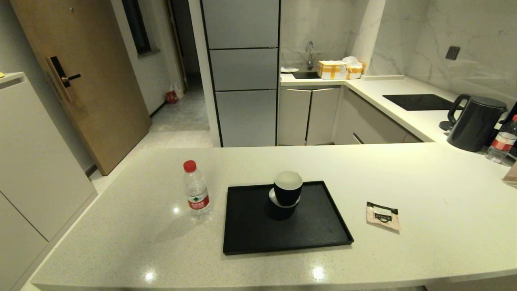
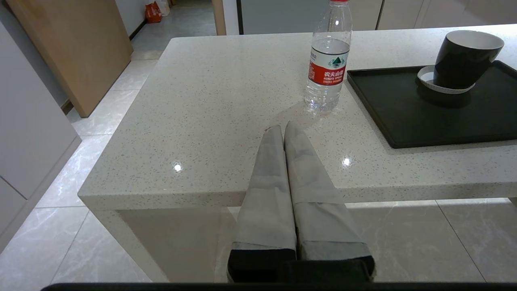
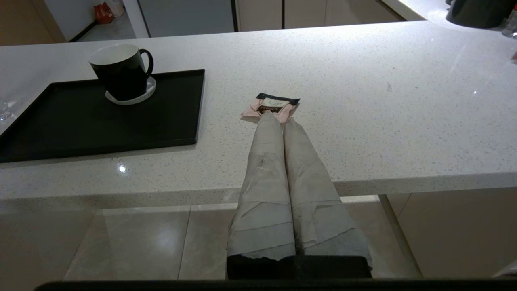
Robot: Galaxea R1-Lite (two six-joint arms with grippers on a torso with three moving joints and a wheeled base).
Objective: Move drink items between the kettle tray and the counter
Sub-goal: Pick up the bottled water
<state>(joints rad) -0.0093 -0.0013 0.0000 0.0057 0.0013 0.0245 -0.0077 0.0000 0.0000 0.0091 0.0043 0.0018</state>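
The water bottle (image 1: pixel 196 189) with red cap and red label stands upright on the speckled counter (image 1: pixel 121 242), just left of the black kettle tray (image 1: pixel 250 230). To the right of the tray, the pale-pink sachet (image 1: pixel 383 215) lies flat on the counter. My left gripper (image 2: pixel 283 128) is shut and empty, back at the counter's front edge, pointing towards the bottle (image 2: pixel 328 56). Also shut and empty, my right gripper (image 3: pixel 278 117) points at the sachet (image 3: pixel 271 106) from the front edge. Neither gripper shows in the head view.
A black cup (image 1: pixel 287 194) with a white inside stands at the tray's back middle. At the far right are a black kettle (image 1: pixel 476 121), a second red-labelled bottle (image 1: pixel 502 141) and a black cooktop panel (image 1: pixel 418 102). The counter drops to tiled floor on the left.
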